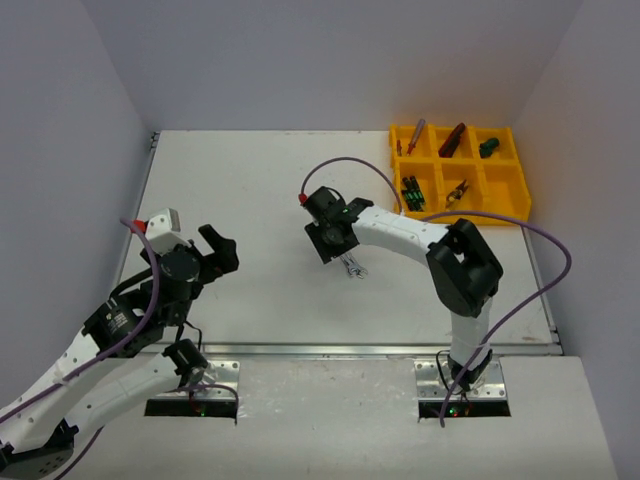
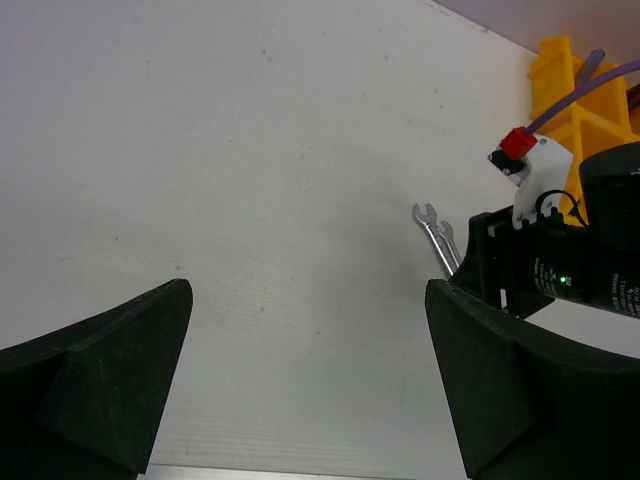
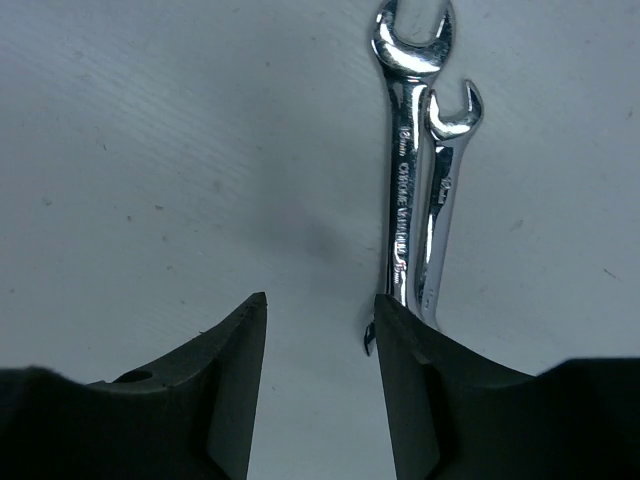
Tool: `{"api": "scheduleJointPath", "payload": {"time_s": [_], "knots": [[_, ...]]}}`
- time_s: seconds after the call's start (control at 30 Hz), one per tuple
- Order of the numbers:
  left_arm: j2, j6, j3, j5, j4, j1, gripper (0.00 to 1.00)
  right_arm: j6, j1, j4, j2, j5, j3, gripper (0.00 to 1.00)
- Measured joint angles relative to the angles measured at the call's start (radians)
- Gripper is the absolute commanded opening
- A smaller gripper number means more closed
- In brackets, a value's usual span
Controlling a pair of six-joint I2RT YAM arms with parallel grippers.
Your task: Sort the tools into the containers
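Two silver wrenches (image 3: 405, 170) lie side by side on the white table; they also show in the top view (image 1: 352, 266) and the left wrist view (image 2: 436, 232). My right gripper (image 3: 315, 310) is open and empty, low over the table. The wrenches run out from beside its right finger (image 3: 415, 390), outside the jaws. My left gripper (image 2: 308, 290) is open and empty at the near left (image 1: 215, 250). The yellow tray (image 1: 523, 170) at the far right holds a blue-red screwdriver (image 1: 413, 136), red-handled cutters (image 1: 452, 140), a green tool (image 1: 488, 147), black-green screwdrivers (image 1: 412, 190) and pliers (image 1: 457, 190).
The right arm's wrist with its purple cable (image 2: 560, 270) stands to the right in the left wrist view, close to the wrenches. Grey walls enclose the table on three sides. A metal strip (image 1: 350, 350) runs along the near edge.
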Motion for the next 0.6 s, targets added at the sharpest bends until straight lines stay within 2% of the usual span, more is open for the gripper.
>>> {"api": "scheduleJointPath", "payload": {"time_s": [0.27, 0.6], "knots": [[0.024, 0.013, -0.005, 0.019, 0.006, 0.000, 1.00, -0.009, 0.000, 0.010, 0.117, -0.003, 0.081, 0.44], [0.026, 0.018, -0.007, 0.030, 0.017, 0.000, 1.00, -0.049, -0.047, 0.005, 0.163, 0.000, 0.089, 0.41]]}}
